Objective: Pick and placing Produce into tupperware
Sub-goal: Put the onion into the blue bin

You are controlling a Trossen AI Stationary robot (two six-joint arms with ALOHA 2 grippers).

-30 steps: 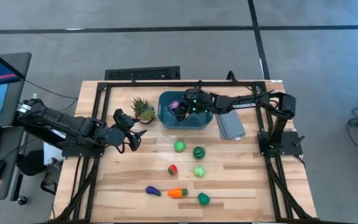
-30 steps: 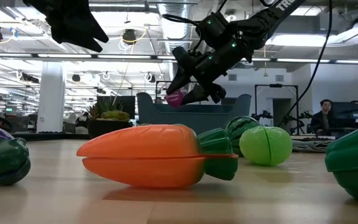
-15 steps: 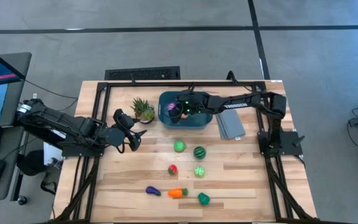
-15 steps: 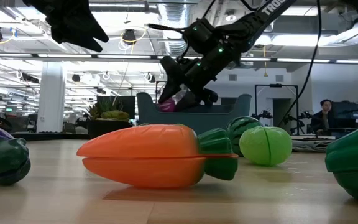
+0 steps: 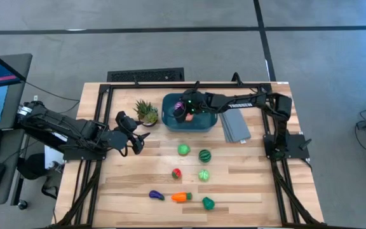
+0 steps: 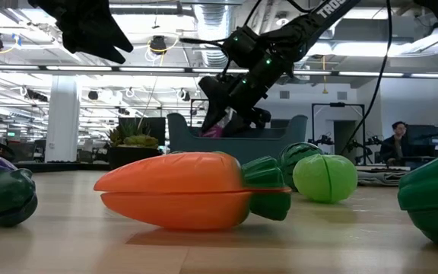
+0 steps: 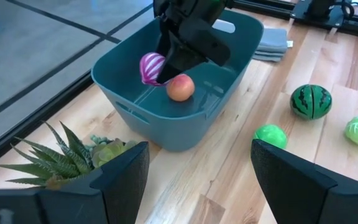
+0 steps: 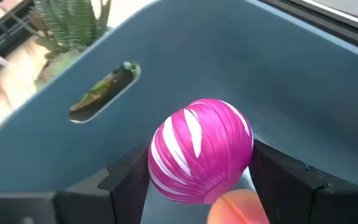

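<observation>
While inside the tub (image 7: 135,102), the magenta piece (image 8: 201,151) sits between jaws

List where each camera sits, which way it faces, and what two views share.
High: overhead, straight down; both arms, right claw in the tub.
Low: tabletop height, level past the carrot; arms from above.
Left wrist: past its fingers toward the tub.
Right wrist: inside the tub, on the magenta piece.
Both wrist views show the peach.

We see two dark, jointed arms. The right arm (image 5: 246,102) carries white lettering along its link and small green lights near the wrist. The left arm (image 5: 62,130) is black with loose black cables trailing beside it.
</observation>
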